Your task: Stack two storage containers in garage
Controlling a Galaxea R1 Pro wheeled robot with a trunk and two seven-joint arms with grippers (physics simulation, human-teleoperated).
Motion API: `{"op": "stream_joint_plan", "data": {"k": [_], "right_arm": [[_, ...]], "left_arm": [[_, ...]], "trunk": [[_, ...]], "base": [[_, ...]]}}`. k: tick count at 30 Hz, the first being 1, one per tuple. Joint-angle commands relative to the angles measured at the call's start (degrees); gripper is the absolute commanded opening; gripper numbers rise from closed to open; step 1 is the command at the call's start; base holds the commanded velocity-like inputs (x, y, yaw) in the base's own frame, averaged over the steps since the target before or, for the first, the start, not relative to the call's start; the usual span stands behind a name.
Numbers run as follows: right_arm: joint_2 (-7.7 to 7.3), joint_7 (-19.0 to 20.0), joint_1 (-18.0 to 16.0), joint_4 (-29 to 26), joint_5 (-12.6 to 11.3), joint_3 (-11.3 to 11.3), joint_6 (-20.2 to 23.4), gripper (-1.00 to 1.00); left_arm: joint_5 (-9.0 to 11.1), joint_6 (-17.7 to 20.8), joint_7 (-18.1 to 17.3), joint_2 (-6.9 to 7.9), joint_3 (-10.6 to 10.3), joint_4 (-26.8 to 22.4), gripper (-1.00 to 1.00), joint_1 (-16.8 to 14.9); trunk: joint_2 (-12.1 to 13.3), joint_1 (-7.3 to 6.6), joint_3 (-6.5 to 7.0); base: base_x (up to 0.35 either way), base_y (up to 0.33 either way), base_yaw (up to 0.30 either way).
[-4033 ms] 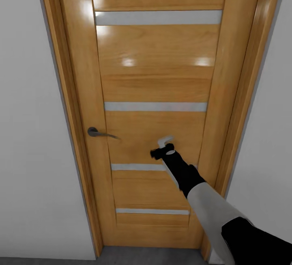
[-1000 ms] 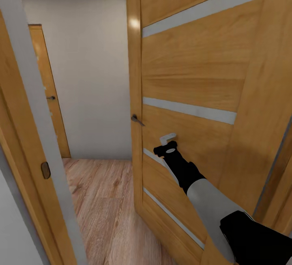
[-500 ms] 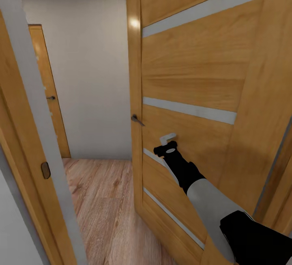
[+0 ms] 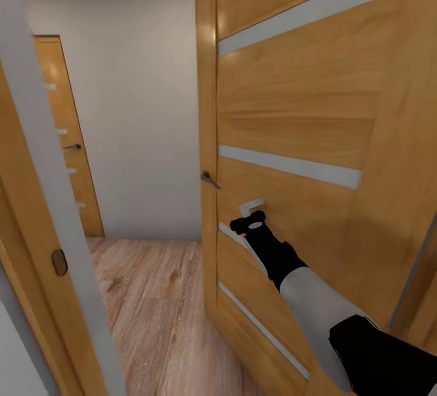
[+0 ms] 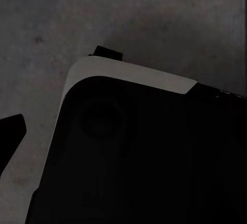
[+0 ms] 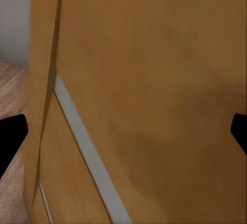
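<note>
wooden door [image 4: 303,111] swung open at right | right gripper [image 4: 250,217] in front of its face; fingers apart | wood-plank floor [image 4: 152,299] beyond; left gripper's state unclear

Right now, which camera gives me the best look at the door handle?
The head view: the door handle sits at the open wooden door's edge, beyond the right gripper. The right wrist view has just the door's panel close up; the left wrist view faces dark floor.
</note>
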Motion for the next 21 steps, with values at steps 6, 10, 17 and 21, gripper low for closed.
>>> {"op": "stream_joint_plan", "data": {"k": [6, 10, 17, 21], "right_arm": [[0.0, -0.4, -0.1, -0.1, 1.4, 0.0, 0.6, 1.0], [0.0, -0.4, -0.1, -0.1, 1.3, -0.1, 0.6, 1.0], [0.0, -0.5, -0.1, -0.1, 1.2, -0.2, 0.7, 1.0], [0.0, -1.2, -0.1, -0.1, 1.1, -0.3, 0.7, 1.0]], "left_arm": [[0.1, -0.1, 0.0, -0.02, 0.4, 0.0, 1.0, 0.0], [0.0, -0.1, 0.0, -0.02, 0.4, 0.0, 1.0, 0.0], [0.0, -0.1, 0.0, -0.02, 0.4, 0.0, 1.0, 0.0], [0.0, -0.1, 0.0, -0.02, 0.4, 0.0, 1.0, 0.0]], "trunk": [[0.0, 0.03, -0.05], [0.0, 0.03, -0.05], [0.0, 0.03, -0.05], [0.0, 0.03, -0.05]], "base": [[0.303, 0.0, 0.0], [0.319, 0.0, 0.0], [0.318, 0.0, 0.0], [0.289, 0.0, 0.0]]}}
